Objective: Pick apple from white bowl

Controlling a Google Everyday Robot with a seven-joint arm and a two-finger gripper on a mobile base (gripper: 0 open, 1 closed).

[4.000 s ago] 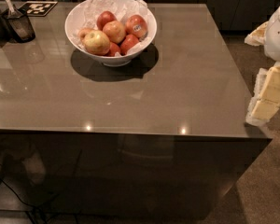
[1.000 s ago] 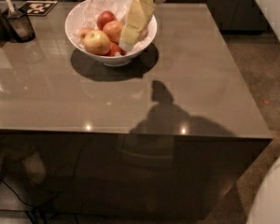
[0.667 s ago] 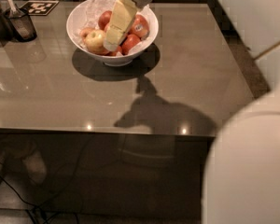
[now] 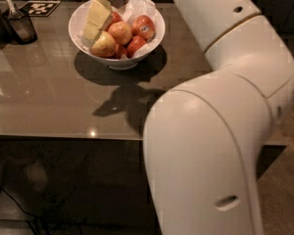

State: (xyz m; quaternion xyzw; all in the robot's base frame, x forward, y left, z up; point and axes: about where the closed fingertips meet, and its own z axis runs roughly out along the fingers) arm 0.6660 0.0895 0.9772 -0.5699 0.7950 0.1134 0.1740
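The white bowl point(image 4: 118, 61) stands at the back of the brown table point(image 4: 49, 102), lined with white paper and holding several red-yellow apples point(image 4: 120, 32). My gripper point(image 4: 90, 35) reaches down from the far side over the bowl's left part. Its cream tip appears beside a yellowish apple point(image 4: 104, 45) at the front left. It partly hides the apples behind it. One red apple point(image 4: 143, 26) with a sticker lies at the right of the bowl, apart from the gripper.
My white arm point(image 4: 225, 111) fills the right half of the view and hides the table's right side. A small dark cup with a utensil point(image 4: 21, 24) stands at the back left, next to a black-and-white marker tag point(image 4: 39, 7). The table's front edge runs across the middle.
The gripper came from the right, over the table, to above the bowl, then shifted from the bowl's middle to its left part. The arm now covers the right of the view.
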